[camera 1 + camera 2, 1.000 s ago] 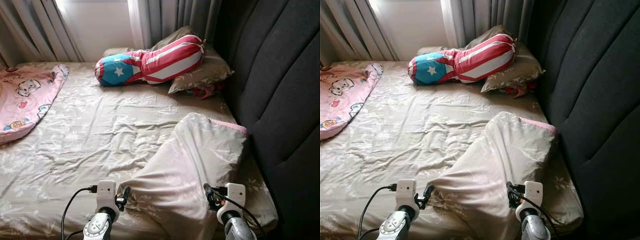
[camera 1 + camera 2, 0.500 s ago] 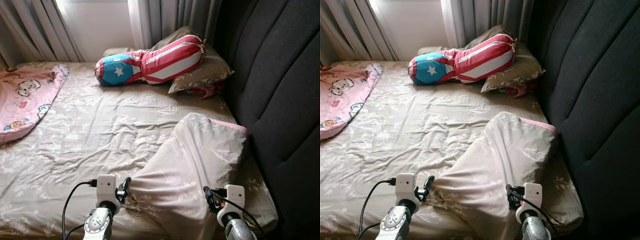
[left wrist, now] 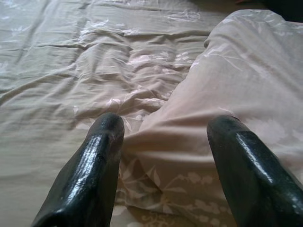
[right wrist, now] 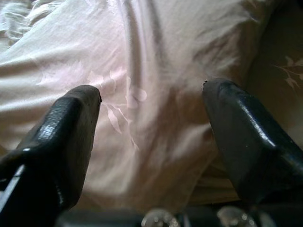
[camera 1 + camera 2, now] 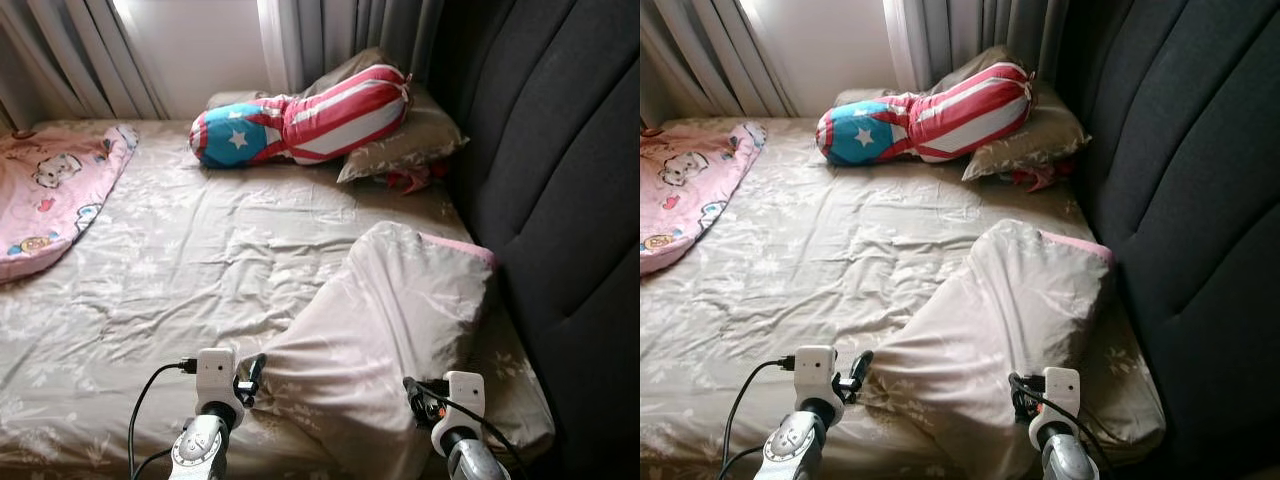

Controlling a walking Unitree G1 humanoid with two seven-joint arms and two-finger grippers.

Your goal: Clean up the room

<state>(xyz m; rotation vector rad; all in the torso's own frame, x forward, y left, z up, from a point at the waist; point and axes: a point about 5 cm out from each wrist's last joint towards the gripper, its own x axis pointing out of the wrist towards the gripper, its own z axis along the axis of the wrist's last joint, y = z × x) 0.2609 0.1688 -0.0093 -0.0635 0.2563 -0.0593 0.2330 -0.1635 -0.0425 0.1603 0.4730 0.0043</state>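
Note:
A pale beige pillow (image 5: 400, 310) with a faint leaf print and a pink edge lies crumpled on the bed by the headboard. My left gripper (image 5: 252, 375) is open at its near left corner, and in the left wrist view the corner (image 3: 189, 156) lies between the two black fingers (image 3: 102, 142). My right gripper (image 5: 413, 395) is open against the pillow's near right side. The right wrist view has the cloth (image 4: 142, 85) spanning the gap between its fingers (image 4: 71, 118). Neither gripper holds the fabric.
The bed sheet (image 5: 180, 270) is wrinkled. A red, white and blue star bolster (image 5: 300, 125) rests on another pillow (image 5: 410, 145) at the far end, with something red (image 5: 410, 180) beside it. A pink cartoon blanket (image 5: 45, 195) lies far left. The dark headboard (image 5: 560, 200) runs along the right.
The left gripper has crept slightly forward toward the pillow's corner. The right gripper has hardly moved. The view has shifted a little.

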